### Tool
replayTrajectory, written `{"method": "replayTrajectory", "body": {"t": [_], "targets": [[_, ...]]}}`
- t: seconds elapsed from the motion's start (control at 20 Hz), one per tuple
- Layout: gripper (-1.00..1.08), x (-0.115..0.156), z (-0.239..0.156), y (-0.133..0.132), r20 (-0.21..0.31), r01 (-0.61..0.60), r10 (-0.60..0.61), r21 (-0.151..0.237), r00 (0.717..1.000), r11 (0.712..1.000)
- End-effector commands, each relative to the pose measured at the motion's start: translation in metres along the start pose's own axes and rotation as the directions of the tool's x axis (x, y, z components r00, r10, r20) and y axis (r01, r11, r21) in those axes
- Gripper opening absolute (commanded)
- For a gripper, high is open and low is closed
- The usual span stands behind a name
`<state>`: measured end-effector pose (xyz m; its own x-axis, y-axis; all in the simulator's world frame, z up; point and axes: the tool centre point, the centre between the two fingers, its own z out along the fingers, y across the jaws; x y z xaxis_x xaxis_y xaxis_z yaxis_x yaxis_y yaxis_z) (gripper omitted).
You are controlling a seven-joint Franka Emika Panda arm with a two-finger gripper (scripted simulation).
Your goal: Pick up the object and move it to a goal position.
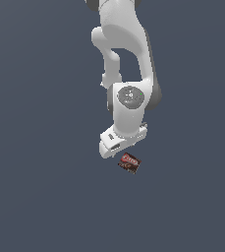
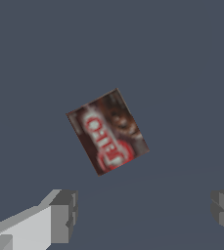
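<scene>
Box (image 2: 107,132) is lying flat on the desk (image 1: 35,147); I am holding the hand (image 2: 145,212) wide open, hovering above it.

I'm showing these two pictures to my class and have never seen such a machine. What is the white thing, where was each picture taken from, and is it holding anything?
These are computer-simulated pictures. The white thing is a robot arm, seen in one picture by a camera off the arm. The other picture comes from a camera on its wrist, looking past the hand; the grey blocks are its fingers, spread wide apart. On the plain grey floor lies a small brown box with a red label. The hand holds nothing.
</scene>
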<state>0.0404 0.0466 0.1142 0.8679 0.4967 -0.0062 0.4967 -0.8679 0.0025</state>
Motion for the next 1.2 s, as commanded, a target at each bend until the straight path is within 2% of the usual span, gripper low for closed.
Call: {"method": "replayTrajectory", "body": {"t": [0.0,0.3,0.55,0.85,1.15], "targets": [[1.0,0.007,0.009,-0.004,0.0,0.087,-0.087,-0.001,0.996,0.996],[1.0,0.022,0.028,-0.013,-0.001,0.268,-0.268,-0.001,0.964,0.964],[1.0,0.031,0.039,-0.019,-0.004,0.369,-0.369,-0.001,0.93,0.93],[1.0,0.036,0.047,-0.023,-0.006,0.434,-0.434,-0.001,0.901,0.901],[1.0,0.037,0.048,-0.024,-0.006,0.441,-0.441,0.0,0.897,0.897]]}}
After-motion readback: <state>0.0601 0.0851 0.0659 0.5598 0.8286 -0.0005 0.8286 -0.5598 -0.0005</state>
